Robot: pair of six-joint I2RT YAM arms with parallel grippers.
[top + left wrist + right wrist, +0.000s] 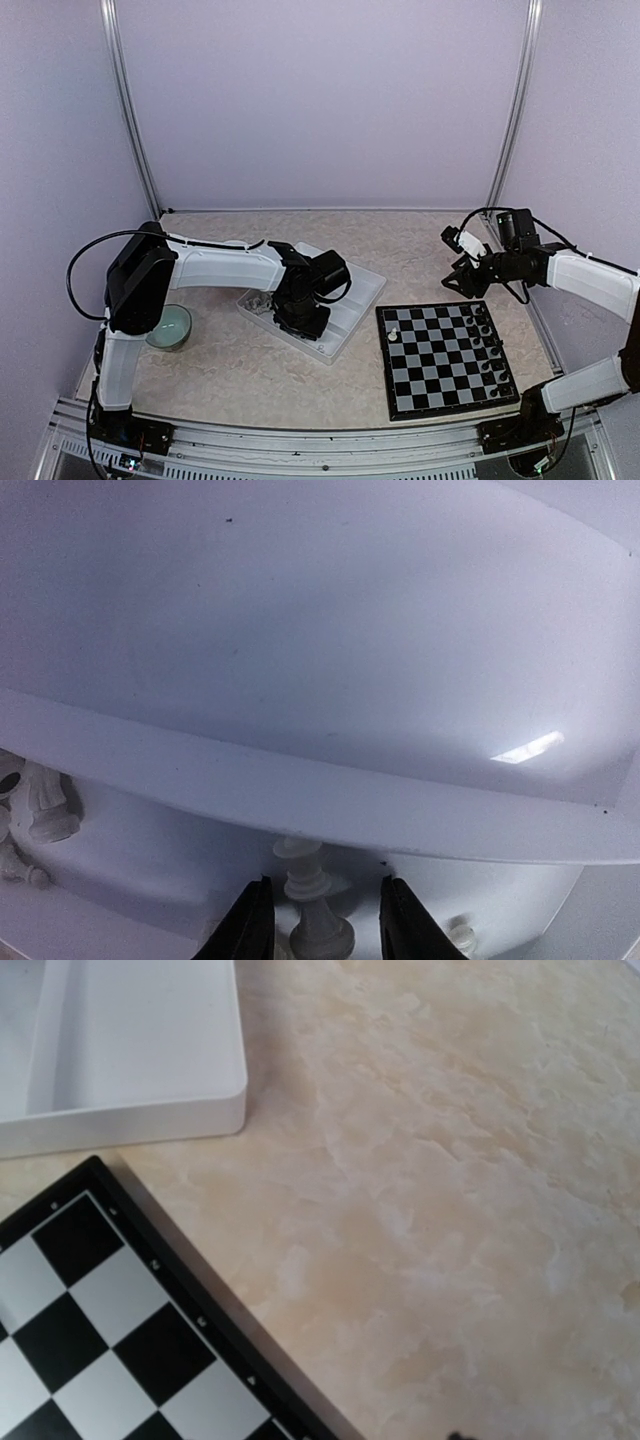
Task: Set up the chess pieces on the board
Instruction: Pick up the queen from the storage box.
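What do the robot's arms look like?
The left arm and right arm have smooth white shells with black joints. A thin black cable loops off the left one. The left gripper has black fingers.

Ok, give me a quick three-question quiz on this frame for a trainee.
1. True or false: the left hand is above the board.
2. In the top view, the black pieces line which edge of the board? A left, B right, C near.
3. What sits between the left hand's fingers?
Key: 1 false, it is down in the white tray. 2 B. 3 a white chess piece.
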